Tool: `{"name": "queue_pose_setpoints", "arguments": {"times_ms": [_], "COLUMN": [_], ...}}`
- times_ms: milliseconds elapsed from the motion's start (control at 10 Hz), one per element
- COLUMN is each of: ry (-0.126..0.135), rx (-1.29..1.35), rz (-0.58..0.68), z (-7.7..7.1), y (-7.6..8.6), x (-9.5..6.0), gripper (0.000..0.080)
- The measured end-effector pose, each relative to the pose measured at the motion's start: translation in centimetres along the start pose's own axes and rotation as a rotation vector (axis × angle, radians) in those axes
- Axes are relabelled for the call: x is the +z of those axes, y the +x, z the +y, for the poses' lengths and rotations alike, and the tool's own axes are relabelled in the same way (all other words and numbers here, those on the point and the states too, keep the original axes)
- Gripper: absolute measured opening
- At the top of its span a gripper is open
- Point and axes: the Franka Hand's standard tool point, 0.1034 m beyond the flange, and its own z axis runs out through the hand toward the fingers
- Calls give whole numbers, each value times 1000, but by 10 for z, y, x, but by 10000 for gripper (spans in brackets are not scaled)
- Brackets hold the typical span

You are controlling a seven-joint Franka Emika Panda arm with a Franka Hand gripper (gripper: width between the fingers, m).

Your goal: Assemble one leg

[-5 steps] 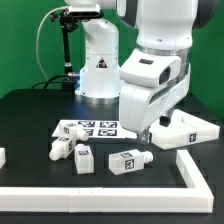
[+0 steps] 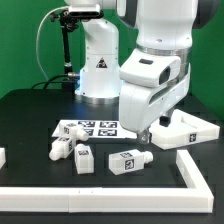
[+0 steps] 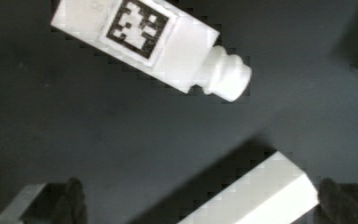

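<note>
Four white legs with black-and-white tags lie on the black table: one (image 2: 128,161) nearest my gripper, three more (image 2: 83,158) (image 2: 62,150) toward the exterior view's left. My gripper (image 2: 149,134) hangs well above the table, behind the nearest leg and beside the large flat white panel (image 2: 186,129). In the wrist view one leg (image 3: 151,42) lies on its side, tag up, apart from my gripper (image 3: 202,205). The dark fingertips (image 3: 59,201) stand wide apart and hold nothing. A white strip (image 3: 279,192) shows below, between them.
The marker board (image 2: 88,129) lies behind the legs. A raised white border (image 2: 100,191) runs along the front and turns up the exterior view's right side (image 2: 196,170). The robot base (image 2: 98,70) stands at the back.
</note>
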Motion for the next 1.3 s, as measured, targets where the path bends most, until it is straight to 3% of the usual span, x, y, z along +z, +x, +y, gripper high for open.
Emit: {"name": "queue_pose_setpoints", "arguments": {"times_ms": [200,400,600,700,900,1300], "ry": [3,-33,-15,-24,-17,-9], "rx": [-103,-242,-266,-262,-258,-244], "rz": [3,44,44,54,54,53], "z": [9,19,21,19,18,22], "y": [-8,-23,-35,-37,-43,-50], "x": [4,23,49,56,67,72], "gripper": [649,649,649,649,649,649]}}
